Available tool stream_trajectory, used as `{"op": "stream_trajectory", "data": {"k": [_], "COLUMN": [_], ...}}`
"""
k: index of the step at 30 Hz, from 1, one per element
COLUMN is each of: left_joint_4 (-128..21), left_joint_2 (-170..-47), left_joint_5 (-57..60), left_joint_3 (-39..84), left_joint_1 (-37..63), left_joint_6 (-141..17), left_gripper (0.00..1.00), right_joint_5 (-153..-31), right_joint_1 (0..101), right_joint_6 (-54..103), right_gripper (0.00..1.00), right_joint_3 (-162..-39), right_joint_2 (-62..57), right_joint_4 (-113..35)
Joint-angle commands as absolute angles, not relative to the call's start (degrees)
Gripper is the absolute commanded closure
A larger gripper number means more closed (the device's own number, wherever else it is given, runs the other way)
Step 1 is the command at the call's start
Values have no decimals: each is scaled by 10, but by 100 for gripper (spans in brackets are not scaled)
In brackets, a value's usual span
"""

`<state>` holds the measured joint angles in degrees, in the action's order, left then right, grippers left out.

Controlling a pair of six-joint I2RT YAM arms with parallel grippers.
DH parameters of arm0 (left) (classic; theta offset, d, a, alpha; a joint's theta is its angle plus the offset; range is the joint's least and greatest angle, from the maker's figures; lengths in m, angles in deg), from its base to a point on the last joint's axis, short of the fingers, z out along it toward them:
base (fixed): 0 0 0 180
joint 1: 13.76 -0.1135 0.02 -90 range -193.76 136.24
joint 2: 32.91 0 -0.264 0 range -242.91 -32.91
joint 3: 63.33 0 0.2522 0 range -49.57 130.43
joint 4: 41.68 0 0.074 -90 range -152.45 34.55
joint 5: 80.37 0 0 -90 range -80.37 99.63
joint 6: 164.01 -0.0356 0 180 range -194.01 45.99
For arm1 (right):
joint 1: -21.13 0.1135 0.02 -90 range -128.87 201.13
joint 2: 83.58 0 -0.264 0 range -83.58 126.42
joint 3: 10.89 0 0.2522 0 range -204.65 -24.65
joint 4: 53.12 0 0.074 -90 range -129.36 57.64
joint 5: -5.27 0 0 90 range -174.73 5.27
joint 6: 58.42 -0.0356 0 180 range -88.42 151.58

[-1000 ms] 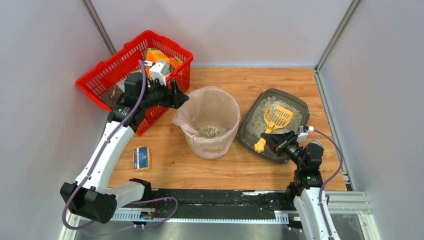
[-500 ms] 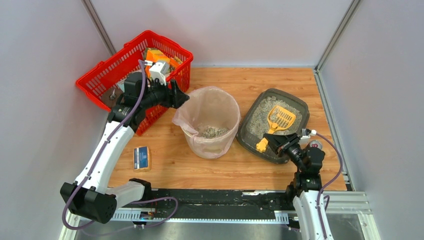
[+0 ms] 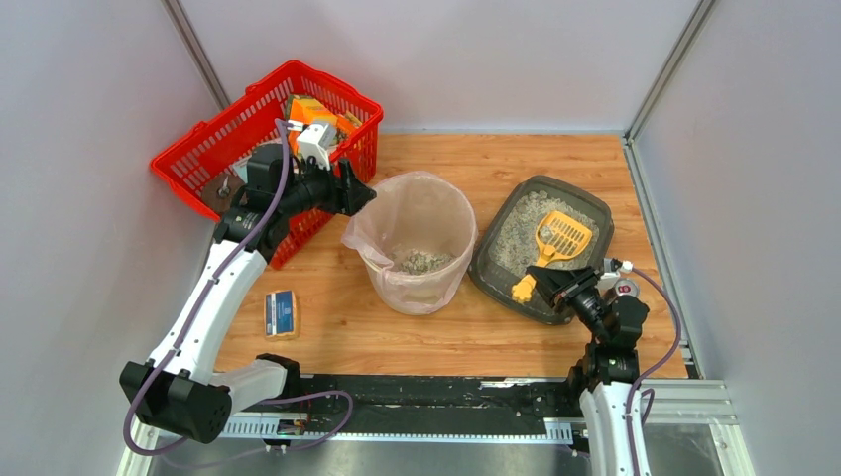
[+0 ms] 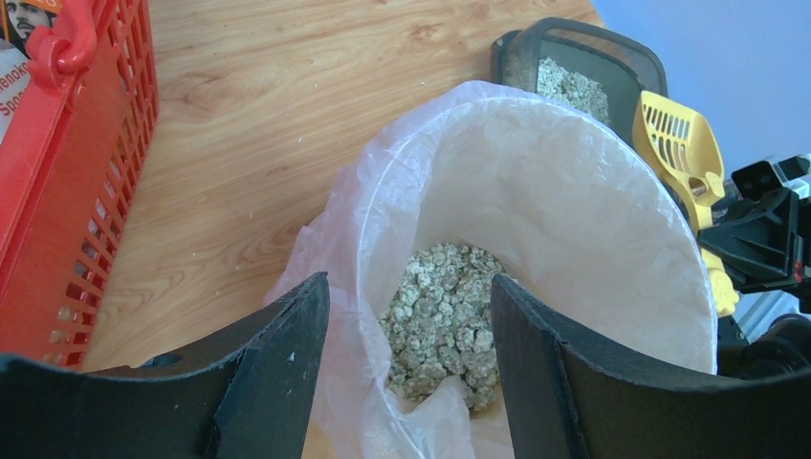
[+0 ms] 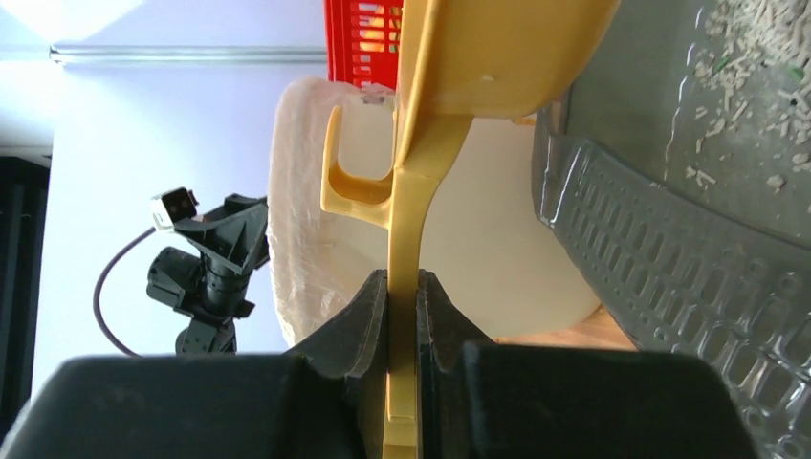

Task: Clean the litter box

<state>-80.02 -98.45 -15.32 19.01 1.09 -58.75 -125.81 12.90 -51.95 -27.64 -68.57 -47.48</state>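
Observation:
The litter box [image 3: 493, 266], a dark grey tray of pale gravelly litter, lies at the right of the table; its ribbed wall [image 5: 669, 249] shows at the lower right of the right wrist view. A yellow slotted scoop [image 3: 561, 236] hovers over its near half, tilted, head toward the back. My right gripper [image 3: 548, 284] is shut on the scoop's handle [image 5: 404, 239], which stands edge-on between the fingers. My left gripper [image 3: 357, 191] is open at the far-left rim of the beige bagged bin [image 3: 412, 213]. Its fingers [image 4: 277, 354] straddle the loose liner edge, and clumps [image 4: 442, 316] lie at the bottom.
A red mesh basket [image 3: 213, 149] holding boxes stands at the back left, right behind the left arm. A small blue and yellow pack [image 3: 282, 312] lies on the wood near the front left. Grey walls close in the table on three sides.
My right gripper has drawn back toward the near right, carrying the scoop slightly rightward over the litter box. The left arm and the bin have not moved.

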Motion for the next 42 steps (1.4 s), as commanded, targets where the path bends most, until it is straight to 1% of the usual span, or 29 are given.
{"op": "stream_trajectory", "data": {"k": [1, 2, 3, 4, 5, 7, 8, 11, 13, 14, 16, 17, 18, 19, 20, 21, 23, 24, 26, 31, 37, 42], "left_joint_4": [-781, -781, -783, -784, -783, -781, -782, -783, -782, -783, -782, -783, -783, -783, -783, -786, -791, -793, -800, -815, -833, -850], "left_joint_2": [-982, -981, -981, -981, -981, -981, -981, -983, -982, -981, -981, -981, -982, -982, -984, -985, -988, -991, -997, -1008, -1023, -1045], "left_joint_5": [-160, -161, -160, -159, -162, -165, -162, -164, -166, -164, -162, -164, -165, -165, -163, -161, -159, -158, -158, -151, -131, -138], "left_joint_3": [189, 190, 190, 190, 190, 190, 190, 191, 190, 190, 191, 191, 190, 190, 190, 191, 194, 195, 198, 207, 214, 223], "left_joint_1": [10, 10, 10, 10, 10, 10, 10, 10, 10, 10, 10, 10, 10, 10, 10, 10, 10, 10, 10, 10, 11, 17], "left_joint_6": [-585, -585, -585, -585, -583, -583, -583, -581, -581, -581, -582, -581, -580, -580, -580, -581, -582, -582, -581, -586, -597, -601], "left_gripper": [30, 30, 30, 30, 29, 30, 30, 30, 29, 30, 30, 30, 30, 29, 30, 30, 30, 30, 30, 30, 30, 38], "right_joint_5": [-1268, -1274, -1276, -1254, -1247, -1258, -1258, -1232, -1258, -1266, -1266, -1252, -1243, -1251, -1259, -1264, -1266, -1265, -1271, -1301, -1309, -1328], "right_joint_1": [123, 124, 123, 119, 116, 121, 122, 111, 113, 116, 116, 115, 112, 113, 114, 115, 114, 114, 114, 114, 114, 114], "right_joint_6": [-581, -571, -539, -478, -474, -542, -545, -510, -564, -574, -519, -478, -452, -464, -477, -480, -454, -430, -420, -428, -384, -385], "right_gripper": [100, 100, 100, 100, 100, 100, 100, 100, 100, 100, 100, 100, 100, 100, 100, 100, 100, 100, 100, 100, 100, 100], "right_joint_3": [-233, -239, -277, -296, -304, -276, -274, -287, -250, -249, -279, -316, -327, -326, -320, -325, -346, -369, -391, -440, -528, -571], "right_joint_2": [-686, -688, -691, -698, -699, -699, -700, -695, -679, -675, -675, -675, -675, -671, -670, -668, -662, -652, -641, -599, -558, -519], "right_joint_4": [-579, -571, -479, -424, -397, -487, -504, -430, -534, -559, -476, -392, -376, -391, -440, -435, -393, -331, -293, -279, -195, -184]}}
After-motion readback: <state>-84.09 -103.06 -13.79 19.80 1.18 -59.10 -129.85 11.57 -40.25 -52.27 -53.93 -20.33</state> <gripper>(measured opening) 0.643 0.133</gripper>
